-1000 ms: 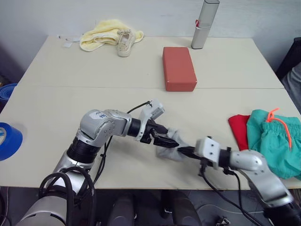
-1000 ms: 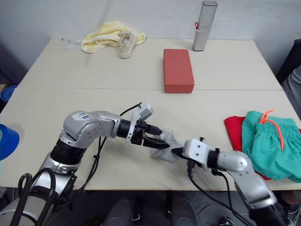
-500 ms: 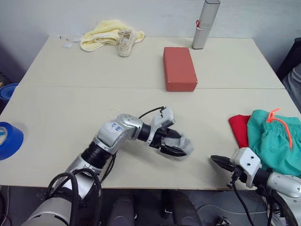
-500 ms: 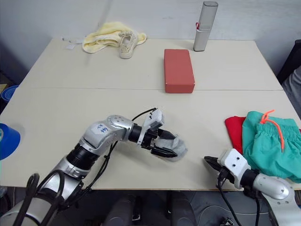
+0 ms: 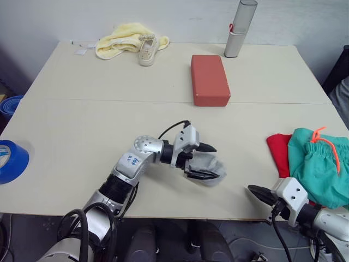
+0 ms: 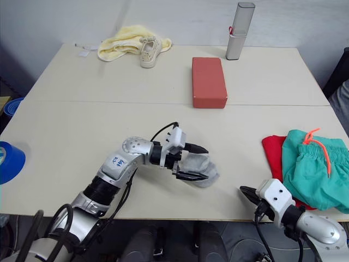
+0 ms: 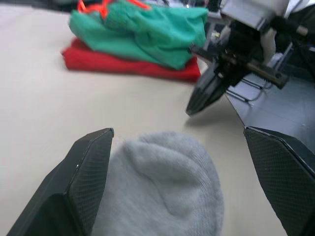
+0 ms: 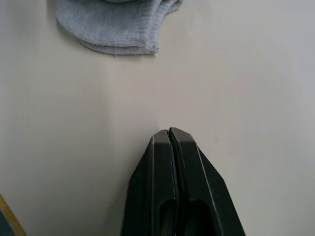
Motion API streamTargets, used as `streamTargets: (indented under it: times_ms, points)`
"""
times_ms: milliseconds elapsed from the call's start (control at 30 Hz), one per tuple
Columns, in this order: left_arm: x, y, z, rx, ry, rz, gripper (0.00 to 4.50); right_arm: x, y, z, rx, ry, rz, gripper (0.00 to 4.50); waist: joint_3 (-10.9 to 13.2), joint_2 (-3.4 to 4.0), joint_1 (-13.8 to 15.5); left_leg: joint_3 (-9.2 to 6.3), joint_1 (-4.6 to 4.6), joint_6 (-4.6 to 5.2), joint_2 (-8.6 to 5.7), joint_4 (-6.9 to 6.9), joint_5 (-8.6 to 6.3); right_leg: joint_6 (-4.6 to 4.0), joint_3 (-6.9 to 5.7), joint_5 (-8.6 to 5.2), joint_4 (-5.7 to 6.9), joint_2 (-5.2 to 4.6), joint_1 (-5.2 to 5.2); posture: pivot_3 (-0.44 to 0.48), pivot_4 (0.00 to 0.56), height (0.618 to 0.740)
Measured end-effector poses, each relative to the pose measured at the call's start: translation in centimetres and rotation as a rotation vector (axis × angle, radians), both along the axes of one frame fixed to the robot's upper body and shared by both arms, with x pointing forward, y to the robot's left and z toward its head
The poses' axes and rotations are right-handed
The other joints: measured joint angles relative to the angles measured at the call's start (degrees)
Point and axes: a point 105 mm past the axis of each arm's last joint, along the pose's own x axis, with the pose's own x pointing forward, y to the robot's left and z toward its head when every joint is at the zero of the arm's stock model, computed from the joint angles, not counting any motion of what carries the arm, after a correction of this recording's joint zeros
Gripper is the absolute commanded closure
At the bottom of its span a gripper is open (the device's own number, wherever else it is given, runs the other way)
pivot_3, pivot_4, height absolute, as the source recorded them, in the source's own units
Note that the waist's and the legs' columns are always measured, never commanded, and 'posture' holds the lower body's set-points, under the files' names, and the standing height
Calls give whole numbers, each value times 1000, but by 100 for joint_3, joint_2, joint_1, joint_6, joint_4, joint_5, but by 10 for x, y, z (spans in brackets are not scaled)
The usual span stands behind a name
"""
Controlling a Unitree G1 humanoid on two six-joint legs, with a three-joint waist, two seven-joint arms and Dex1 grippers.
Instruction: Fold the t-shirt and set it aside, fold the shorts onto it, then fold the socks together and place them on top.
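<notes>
The grey socks (image 5: 208, 168) lie bundled together on the table near its front edge. My left gripper (image 5: 211, 162) is open, with one finger above the bundle and one at its near side. In the left wrist view the socks (image 7: 165, 196) sit between the wide-spread fingers. My right gripper (image 5: 257, 191) is shut on nothing, low at the table's front edge to the right of the socks. The teal shorts (image 5: 319, 164) with an orange drawstring lie folded on the folded red t-shirt (image 5: 277, 152) at the right edge.
A brick-red box (image 5: 209, 79) sits mid-table at the back. At the far left are a yellow towel (image 5: 121, 42) and a beige sneaker (image 5: 145, 50). A silver cylinder (image 5: 239, 27) stands far right of centre. A blue tape roll (image 5: 8, 161) sits near the left edge.
My right gripper drew back from the socks to the table's front right. My left gripper moved a little right and stayed open.
</notes>
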Motion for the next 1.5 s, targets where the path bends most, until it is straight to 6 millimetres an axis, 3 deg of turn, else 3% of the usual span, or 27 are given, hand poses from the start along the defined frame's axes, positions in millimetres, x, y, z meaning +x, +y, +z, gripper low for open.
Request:
streamTargets:
  times_ms: [100, 267, 367, 500, 600, 733, 967, 1133, 1500]
  points:
    - [-3, 9, 14, -53, -15, -35, 110, 0, -1, 4, 57, -6, -36, 4500, 0, 0, 3, -1, 0, 0, 1, 0, 0, 0, -1, 0, 0, 0, 0, 0, 150, 740]
    - [4, 30, 36, -107, -34, -17, 110, 0, -3, 19, 302, 39, -156, 4500, 0, 0, 1, -2, 3, 0, 1, 2, 0, 1, -1, 1, 5, -3, 2, 0, 150, 740]
    - [9, 35, 40, -111, -90, -11, 986, -2, 2, 24, 469, 125, -220, 4500, -1, 1, 2, -3, 4, 0, 1, 1, 0, 1, 0, 1, 6, -5, 3, 0, 150, 740]
    - [27, 39, 24, -76, -180, 54, 2285, -5, 10, 25, 665, 259, -299, 4500, 0, 1, 11, -4, 1, 5, 0, 1, -2, 1, -1, 1, 1, -6, 4, 0, 150, 740]
    - [29, 34, 11, -41, -222, 46, 3233, -10, 21, 26, 792, 360, -311, 3927, 0, 0, 10, -3, -3, 13, 0, 0, -7, 2, -1, 2, -4, -6, 4, 0, 150, 740]
    - [27, 23, -4, 4, -265, 16, 4500, -16, 32, 29, 910, 480, -328, 2529, 0, 0, 6, -1, -7, 21, -1, 1, -11, 10, -1, 6, -13, -7, 4, 0, 150, 740]
    - [24, 22, -39, 137, -264, 24, 4500, -16, 68, 24, 964, 738, -301, 80, -1, -2, -43, 4, -5, 23, 3, 0, -11, 12, 5, 7, -11, -1, 3, 0, 150, 740]
    - [21, 32, -47, 147, -232, 61, 4500, -5, 71, 18, 995, 791, -350, 35, 0, -2, 2, 2, -13, 25, 0, 4, -12, 19, 3, 7, -15, -4, 1, 0, 150, 740]
    - [24, 28, -45, 125, -251, 101, 4500, 22, 65, 15, 1107, 797, -412, 35, -1, -2, -11, 4, -17, 36, 0, 10, -13, 31, 7, 15, -20, -7, 2, 0, 150, 740]
